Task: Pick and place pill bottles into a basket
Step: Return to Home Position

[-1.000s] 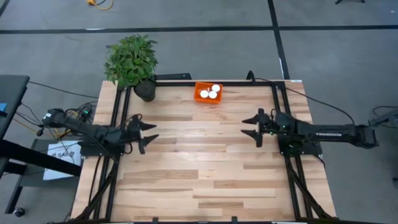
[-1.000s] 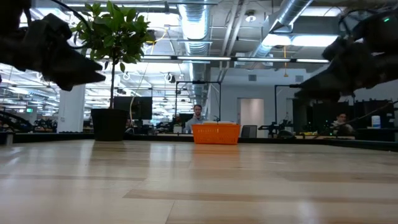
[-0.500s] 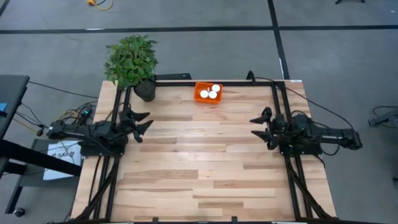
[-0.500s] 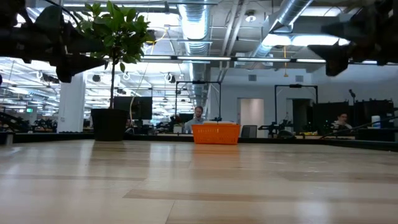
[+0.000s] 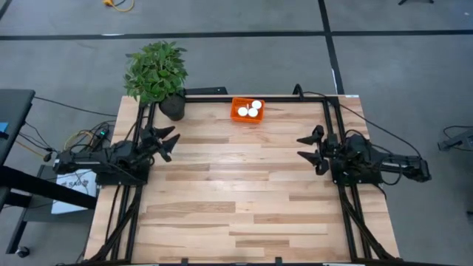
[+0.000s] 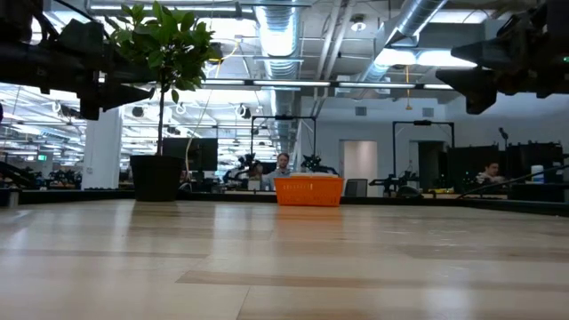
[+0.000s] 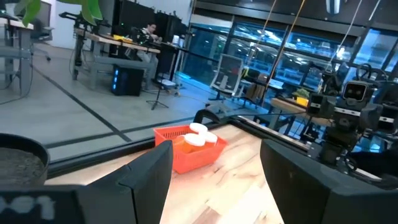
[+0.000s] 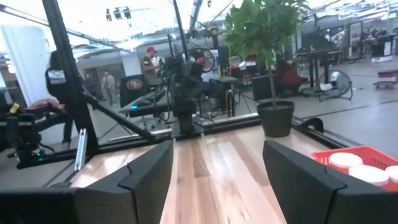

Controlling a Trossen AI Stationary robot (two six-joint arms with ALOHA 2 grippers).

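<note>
Left tool [image 5: 171, 136]: open, nothing in it, up off the counter [image 5: 236, 193] over its left edge, near the plant [image 5: 155, 69]. It is angled toward the far side. In its own wrist view the two fingers [image 7: 146, 180] stand wide apart, and the basket [image 7: 180, 155] shows between them.

Right tool [image 5: 304, 147]: also open and empty, over the right edge, pointing in across the counter. In its wrist view the gap between the fingers [image 8: 149, 177] shows only bare wood.

The two tools are well apart, and neither is near the basket.

The orange basket [image 5: 235, 117] sits at the far edge of the counter near the middle, just right of the black pot [image 5: 172, 108]. The pill bottles [image 5: 253, 112] are inside it, with their white caps bunched toward its right end. From above I count three discs for certain. A fourth is probably tucked against them, but I can't separate it.

Low view: the basket wall [image 6: 308, 192] hides the bottles completely. Both arms are only dark shapes cut off at the top corners, but their open fingers can be made out.

Right wrist view: the basket [image 8: 373, 152] is clipped by the frame edge, with three caps [image 8: 344, 160] showing.

A person [image 6: 283, 165] sits behind the basket in the room beyond, partly hidden by it.
</note>
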